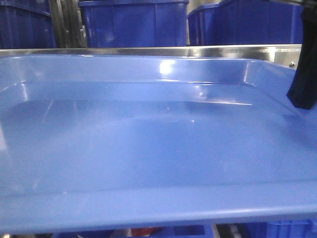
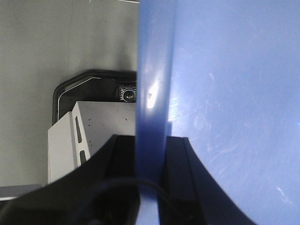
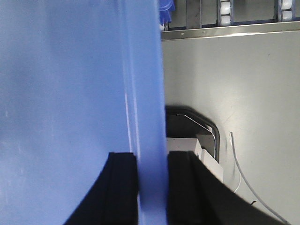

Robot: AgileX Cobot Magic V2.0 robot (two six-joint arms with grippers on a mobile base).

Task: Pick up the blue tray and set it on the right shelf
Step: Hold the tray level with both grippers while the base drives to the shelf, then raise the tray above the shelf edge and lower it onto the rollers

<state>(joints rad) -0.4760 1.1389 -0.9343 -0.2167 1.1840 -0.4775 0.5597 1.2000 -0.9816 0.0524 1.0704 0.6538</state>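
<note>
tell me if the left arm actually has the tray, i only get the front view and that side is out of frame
observer: yes. In the left wrist view the left gripper has one black finger on each side of the blue tray rim, closed on it.
operator: and the right, i just see a black shape
observer: the right gripper pinches the rim between both fingers in the same way.
operator: what's under the tray
observer: the right wrist view shows grey floor below it.

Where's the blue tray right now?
Held up between both arms: front view, the blue tray fills the frame, its far rim just below the steel shelf rail, blue bins behind. Left gripper and right gripper each clamp a side rim.
</note>
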